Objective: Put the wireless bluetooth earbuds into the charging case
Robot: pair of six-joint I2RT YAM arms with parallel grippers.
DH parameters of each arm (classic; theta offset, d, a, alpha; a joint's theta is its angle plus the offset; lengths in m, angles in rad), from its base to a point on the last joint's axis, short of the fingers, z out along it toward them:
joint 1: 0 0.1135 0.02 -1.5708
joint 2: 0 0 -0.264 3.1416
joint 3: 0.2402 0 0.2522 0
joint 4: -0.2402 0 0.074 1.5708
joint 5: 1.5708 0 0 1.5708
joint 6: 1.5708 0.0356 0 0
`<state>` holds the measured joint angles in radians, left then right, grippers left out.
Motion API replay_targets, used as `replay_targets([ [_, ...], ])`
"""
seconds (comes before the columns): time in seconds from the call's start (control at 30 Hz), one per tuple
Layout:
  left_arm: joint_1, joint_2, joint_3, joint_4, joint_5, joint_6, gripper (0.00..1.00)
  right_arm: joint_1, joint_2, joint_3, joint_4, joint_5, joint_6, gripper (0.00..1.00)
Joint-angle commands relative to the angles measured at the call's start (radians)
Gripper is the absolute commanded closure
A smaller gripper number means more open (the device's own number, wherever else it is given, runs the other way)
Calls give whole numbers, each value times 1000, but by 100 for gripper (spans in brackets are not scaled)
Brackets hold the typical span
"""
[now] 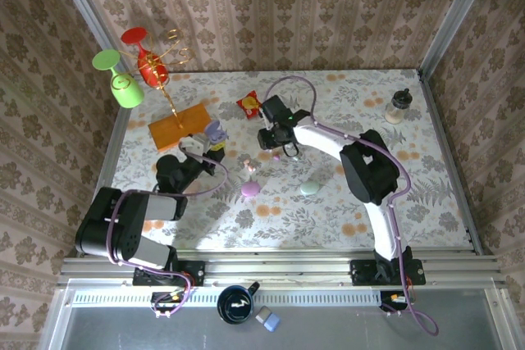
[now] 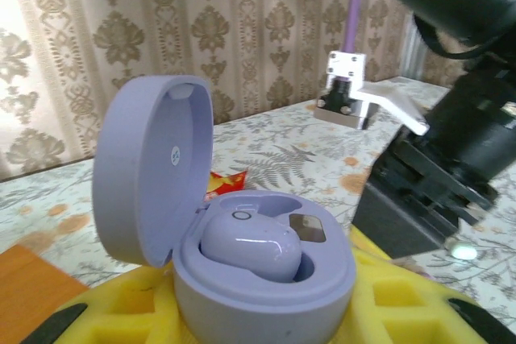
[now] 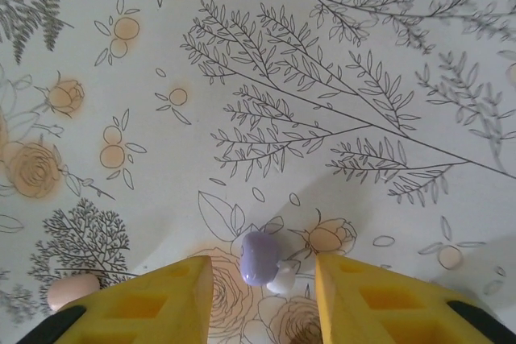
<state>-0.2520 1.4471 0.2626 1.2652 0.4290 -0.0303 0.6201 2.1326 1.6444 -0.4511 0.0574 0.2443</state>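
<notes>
I'm getting bright, even light from above in the top view, with soft shadows pooling on the table [image 1: 328,219]. The left wrist view is washing out at its upper-left corner, and the wallpaper [image 2: 266,38] behind is blurring slightly.

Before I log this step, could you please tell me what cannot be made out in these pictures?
Left wrist: charging case base cut off by the bottom edge.
Right wrist: pinkish object half hidden by the right gripper finger.
Top external: small pink item too small to identify.
</notes>
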Motion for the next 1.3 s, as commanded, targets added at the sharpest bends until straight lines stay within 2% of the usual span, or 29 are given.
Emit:
replay_targets([
  [0.0, 24, -36, -25, 28, -57, -24, 74, 52, 9, 62, -112, 283, -92, 60],
  [0.17, 101, -84, -58, 27, -108, -62, 74, 98, 96, 178, -222, 431, -117, 60],
  [0.43, 138, -106, -69, 27, -126, -86, 74, 136, 216, 319, -331, 502, -130, 60],
  [0.77, 140, -106, -71, 26, -133, -92, 74, 145, 306, 409, -406, 511, -147, 60],
  [1.27, 140, -108, -71, 27, -133, -92, 74, 157, 331, 434, -472, 486, -112, 59],
])
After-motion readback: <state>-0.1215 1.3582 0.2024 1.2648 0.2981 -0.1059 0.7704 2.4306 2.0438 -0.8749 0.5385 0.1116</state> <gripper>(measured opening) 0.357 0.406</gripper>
